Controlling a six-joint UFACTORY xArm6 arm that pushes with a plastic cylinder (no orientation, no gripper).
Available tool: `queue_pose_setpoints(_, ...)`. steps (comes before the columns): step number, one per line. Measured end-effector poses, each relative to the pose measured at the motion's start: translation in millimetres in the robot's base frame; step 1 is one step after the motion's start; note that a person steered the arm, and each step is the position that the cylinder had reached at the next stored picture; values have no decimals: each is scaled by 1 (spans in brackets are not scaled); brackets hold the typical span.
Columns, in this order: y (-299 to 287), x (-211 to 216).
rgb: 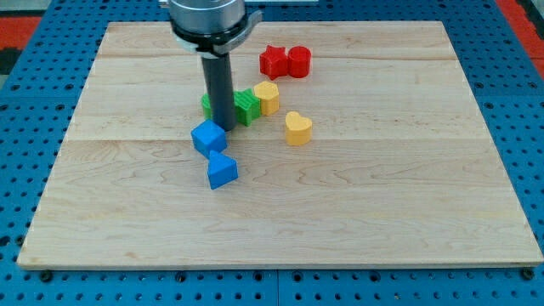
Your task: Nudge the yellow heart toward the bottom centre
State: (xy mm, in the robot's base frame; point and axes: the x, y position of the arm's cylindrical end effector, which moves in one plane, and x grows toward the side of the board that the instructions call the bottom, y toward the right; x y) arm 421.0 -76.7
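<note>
My tip (223,128), the lower end of the straight dark rod I carry in place of any claw, has no jaws to open or close and holds nothing; it stands on the pale wooden board (382,221) in the upper left of the block cluster. It is right at the top edge of the blue cube-like plastic block (207,137), seemingly touching it, though I cannot tell for sure, and the rod hides part of the green plastic block (206,104) on its left side. A second green block with a ridged outline (246,106) sits just to the view's right of the rod, pressed against a yellow rounded block (267,97). The yellow plastic heart (297,127) lies apart from these, toward the view's right of my tip and a little below the yellow rounded block, near the board's middle and well above its bottom edge. A second blue block, wedge-like (222,171), lies just below the blue cube. Near the view's top, a red star-shaped block (273,61) touches a red round block (299,60)
</note>
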Motion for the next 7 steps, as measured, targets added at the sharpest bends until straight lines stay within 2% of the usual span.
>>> queue_pose_setpoints(2,-41,-5)
queue_pose_setpoints(6,-84,-18)
queue_pose_setpoints(7,-45,18)
